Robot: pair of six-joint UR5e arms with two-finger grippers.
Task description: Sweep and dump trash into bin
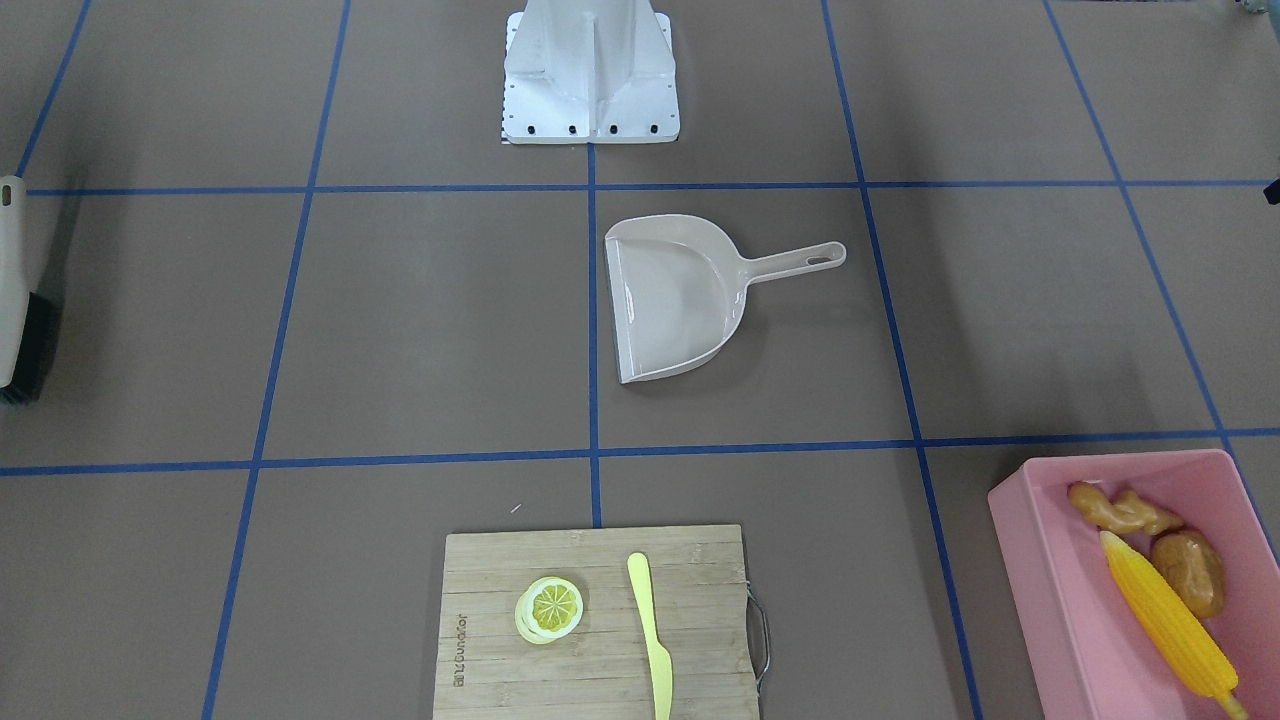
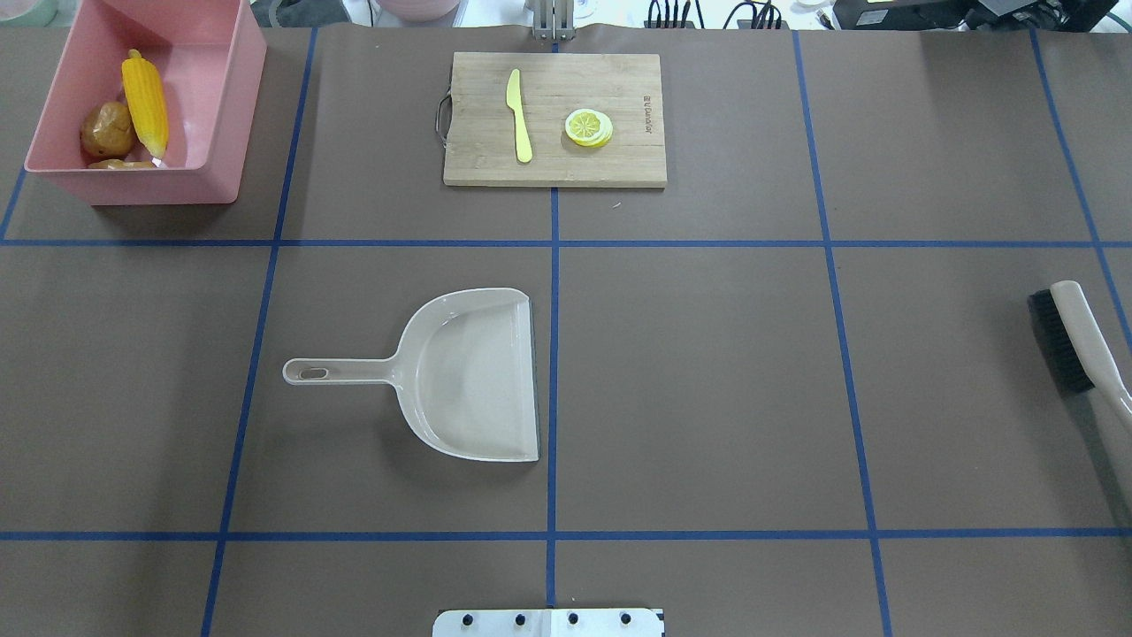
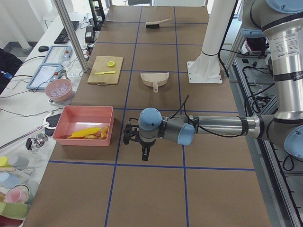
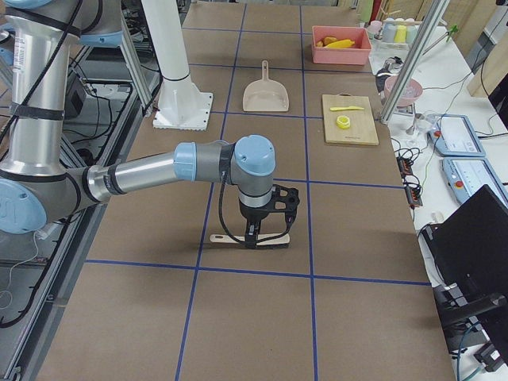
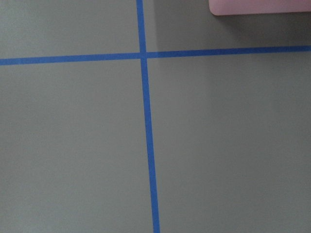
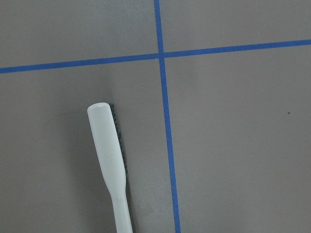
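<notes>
Far left: the bin [image 2: 133, 188] holds all the trash: one corn cob [image 2: 145, 102], one potato [image 2: 107, 130], one ginger root [image 2: 119, 165] — three pieces, so I judge the dumping done. Centre: one dustpan [image 2: 469, 376], empty. Right: one brush [image 2: 1074, 341], lying on the table. My left gripper [image 3: 145, 155] and right gripper [image 4: 252, 238] show only sidelong — wide or narrow, I cannot tell.
</notes>
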